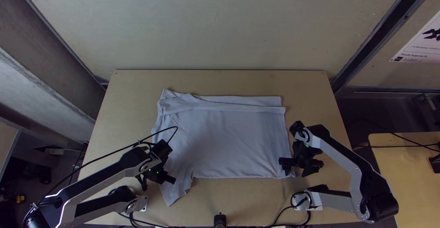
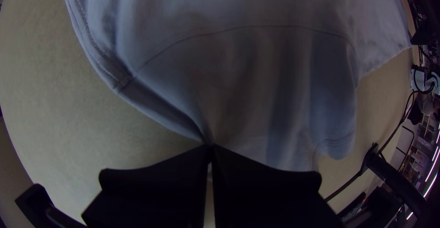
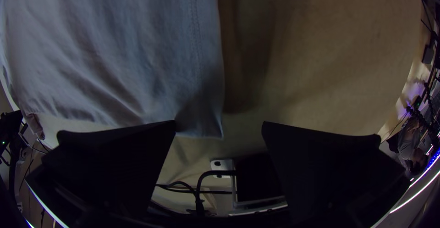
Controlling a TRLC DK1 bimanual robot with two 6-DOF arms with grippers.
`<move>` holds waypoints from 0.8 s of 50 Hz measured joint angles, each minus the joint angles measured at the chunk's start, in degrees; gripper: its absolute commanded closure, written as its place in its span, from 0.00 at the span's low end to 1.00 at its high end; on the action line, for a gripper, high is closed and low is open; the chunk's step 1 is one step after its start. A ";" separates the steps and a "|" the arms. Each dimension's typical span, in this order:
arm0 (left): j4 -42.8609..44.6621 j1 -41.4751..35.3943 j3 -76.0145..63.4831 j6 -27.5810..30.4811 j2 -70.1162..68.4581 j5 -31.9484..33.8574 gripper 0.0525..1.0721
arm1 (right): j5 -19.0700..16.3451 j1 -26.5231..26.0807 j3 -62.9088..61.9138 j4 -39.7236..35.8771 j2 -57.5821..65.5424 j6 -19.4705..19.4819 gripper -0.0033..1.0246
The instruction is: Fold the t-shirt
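Observation:
The light grey-blue t-shirt (image 1: 229, 141) lies spread on the table, with a folded band along its far edge and a sleeve sticking out at the near left. My left gripper (image 1: 160, 181) is at that sleeve's left side. In the left wrist view my left gripper (image 2: 209, 151) is shut on an edge of the shirt (image 2: 256, 90), which bunches into folds from there. My right gripper (image 1: 300, 169) is by the near right corner. The right wrist view has my right gripper (image 3: 219, 129) open, the shirt's corner (image 3: 201, 122) between its fingers, nearer one of them.
Bare wooden table (image 1: 247, 200) lies along the near edge and on both sides of the shirt. Black cables (image 1: 284, 214) run along the near edge. A second wooden table (image 1: 408, 177) stands off to the right.

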 measured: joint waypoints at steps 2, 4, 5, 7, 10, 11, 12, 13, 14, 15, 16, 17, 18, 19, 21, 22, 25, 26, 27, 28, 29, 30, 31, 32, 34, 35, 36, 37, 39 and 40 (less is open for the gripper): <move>0.00 0.00 0.00 0.00 0.00 0.00 0.97 | -0.02 0.02 -0.24 0.70 0.50 0.00 0.53; 0.00 0.00 0.00 0.00 0.00 0.00 0.97 | -0.11 0.13 -0.35 1.64 0.79 0.00 0.80; 0.00 0.00 0.00 0.00 0.00 0.00 0.97 | -0.09 0.24 -0.33 2.32 0.90 0.00 0.95; 0.00 0.00 0.00 0.00 0.00 0.00 0.97 | 0.11 0.59 -0.33 3.98 0.87 0.00 0.97; 0.00 0.13 0.00 0.00 -0.04 0.00 0.97 | 0.70 1.62 -0.33 6.05 0.85 -0.17 0.97; 0.00 0.22 0.00 0.00 -0.04 0.00 0.97 | 0.72 1.97 -0.31 6.16 0.85 -0.22 0.97; 0.00 0.35 0.00 0.00 -0.04 0.00 0.97 | 0.70 2.29 -0.31 6.23 0.85 -0.22 0.97; 0.00 0.48 0.00 0.00 -0.04 0.02 0.97 | 0.72 2.58 -0.33 6.23 0.83 -0.24 0.97; 0.00 0.61 0.00 0.00 -0.04 0.13 0.97 | 0.72 2.93 -0.33 6.21 0.81 -0.24 0.97; 0.00 0.81 0.00 0.00 -0.04 0.22 0.97 | 0.74 3.17 -0.31 6.19 0.81 -0.22 0.97; 0.00 0.96 0.00 0.00 -0.04 0.26 0.97 | 0.74 3.30 -0.33 6.16 0.81 -0.24 0.97; 0.02 1.27 0.00 0.00 -0.04 0.28 0.97 | 0.74 3.52 -0.31 6.14 0.81 -0.31 0.97; 0.02 1.60 0.00 0.02 -0.09 0.39 0.97 | 0.76 3.61 -0.31 6.05 0.81 -0.44 0.97; 0.02 1.92 0.00 0.02 -0.11 0.42 0.97 | 0.76 3.69 -0.31 6.01 0.81 -0.50 0.97; 0.02 2.56 0.00 0.02 -0.22 0.39 0.97 | 0.83 3.87 -0.31 5.81 0.81 -0.74 0.97; 0.02 2.80 0.00 0.02 -0.28 0.39 0.97 | 0.94 3.89 -0.31 5.75 0.81 -0.83 0.97; 0.02 3.39 0.00 0.02 -0.44 0.39 0.97 | 0.94 3.89 -0.28 5.64 0.81 -1.03 0.97; 0.02 3.63 0.00 0.02 -0.44 0.39 0.97 | 0.94 3.89 -0.26 5.60 0.79 -1.05 0.97; 0.02 3.89 0.00 0.02 -0.50 0.39 0.97 | 0.94 3.89 -0.22 5.57 0.79 -1.07 0.97; 0.02 4.20 0.00 0.07 -0.55 0.39 0.97 | 0.96 3.89 -0.20 5.49 0.74 -1.07 0.97; 0.00 4.61 0.07 0.31 -0.55 0.42 0.97 | 0.96 3.89 -0.20 5.46 0.70 -1.07 0.97; -0.02 5.11 0.13 0.44 -0.59 0.42 0.97 | 0.96 3.89 -0.20 5.44 0.59 -1.07 0.97; -0.09 5.73 0.26 0.70 -0.66 0.42 0.97 | 0.98 3.89 -0.15 5.40 0.52 -1.07 0.97; -0.24 6.49 0.50 0.85 -0.66 0.39 0.97 | 1.14 3.89 0.00 5.27 0.42 -1.07 0.97; -0.63 8.24 1.22 1.53 -0.76 0.39 0.97 | 1.44 3.89 0.46 4.79 0.26 -1.07 0.97; -0.85 9.18 1.68 2.01 -0.79 0.39 0.97 | 1.57 3.87 0.74 4.50 0.13 -1.07 0.97; -1.07 10.08 2.23 2.29 -0.87 0.39 0.97 | 1.60 3.76 1.11 4.28 -0.02 -1.07 0.97; -1.29 10.93 2.78 2.80 -0.87 0.39 0.97 | 1.60 3.61 1.46 4.13 -0.22 -1.07 0.97; -1.73 12.61 4.09 3.82 -1.03 0.39 0.97 | 1.62 3.26 2.16 3.98 -0.57 -1.09 0.97; -1.95 13.42 4.52 4.31 -1.09 0.39 0.97 | 1.64 2.95 2.69 3.93 -0.79 -1.09 0.97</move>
